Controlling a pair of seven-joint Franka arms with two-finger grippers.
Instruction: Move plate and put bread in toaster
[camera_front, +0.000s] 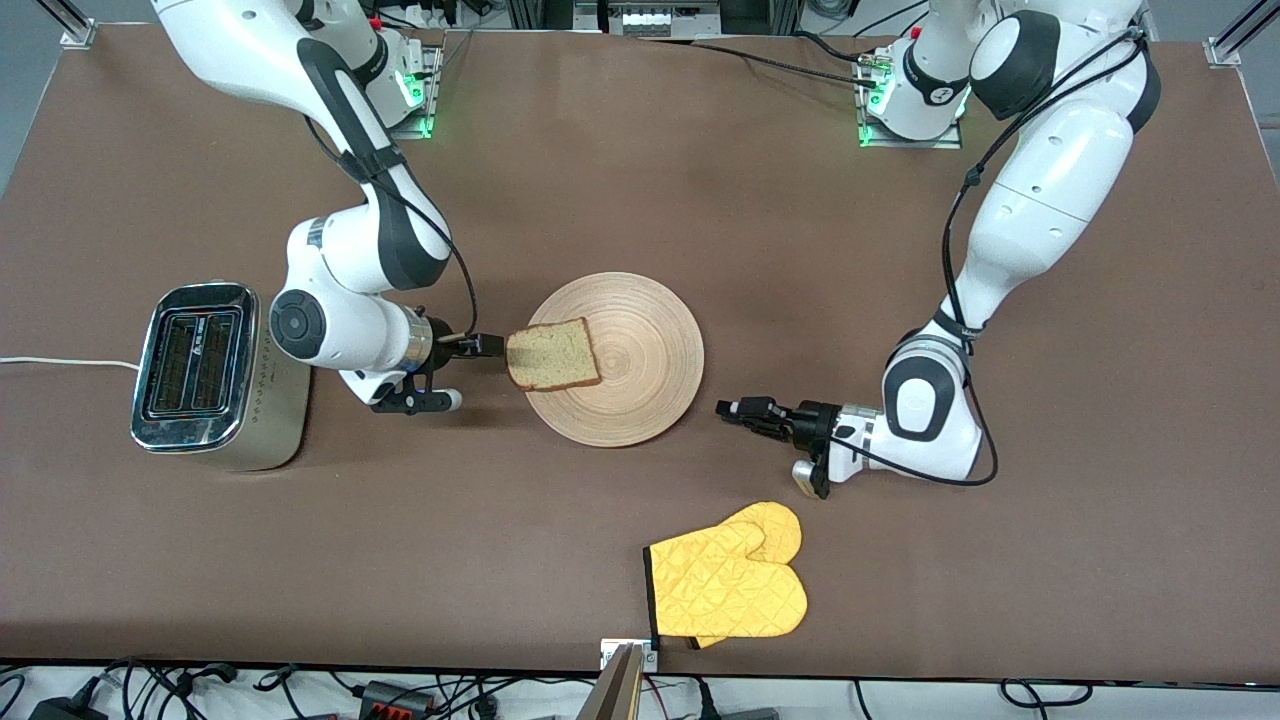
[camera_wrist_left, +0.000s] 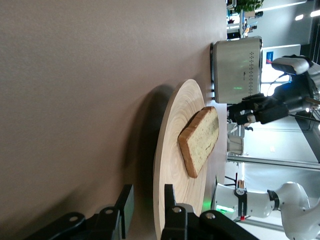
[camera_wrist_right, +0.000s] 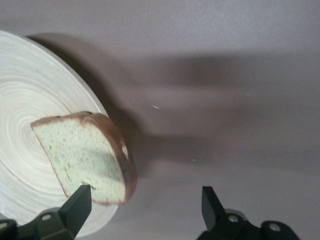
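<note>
Between your right gripper's (camera_wrist_right: 142, 210) spread fingers lay mostly table; the square brown-crusted bread slice (camera_front: 552, 354) sat beside one fingertip on the round pale-wood plate (camera_front: 640, 400), apparently awaiting a grasp. Your left gripper's (camera_wrist_left: 146, 205) parted fingers faced the plate's rim, while the chrome-topped two-slot toaster (camera_front: 200, 375) waited well apart.

Bread (camera_wrist_right: 85, 160) on plate (camera_wrist_right: 30, 95), near spread right end effector (camera_wrist_right: 145, 210) fingers.
</note>
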